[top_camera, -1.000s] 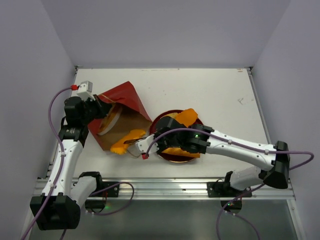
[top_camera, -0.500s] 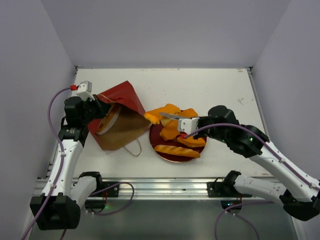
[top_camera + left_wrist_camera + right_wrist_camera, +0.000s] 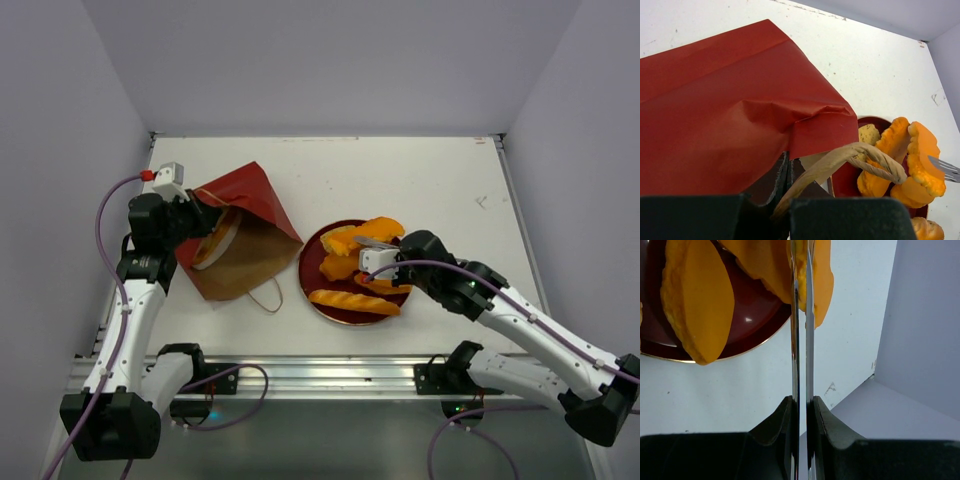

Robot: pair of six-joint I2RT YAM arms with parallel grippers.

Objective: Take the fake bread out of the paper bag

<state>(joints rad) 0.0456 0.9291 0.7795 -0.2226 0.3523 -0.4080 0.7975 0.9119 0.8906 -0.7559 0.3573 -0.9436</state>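
Fake bread (image 3: 375, 232) in R fingers (image 3: 793, 340), over plate (image 3: 308, 265)

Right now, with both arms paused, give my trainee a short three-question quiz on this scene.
1. True or false: the left gripper is shut on the paper bag.
2. The long fake bread loaf lies: A on the red plate; B inside the bag; C in the left gripper.
3. Which arm's gripper is above the plate, shut on a bread piece?
Key: 1 true; 2 A; 3 the right gripper.
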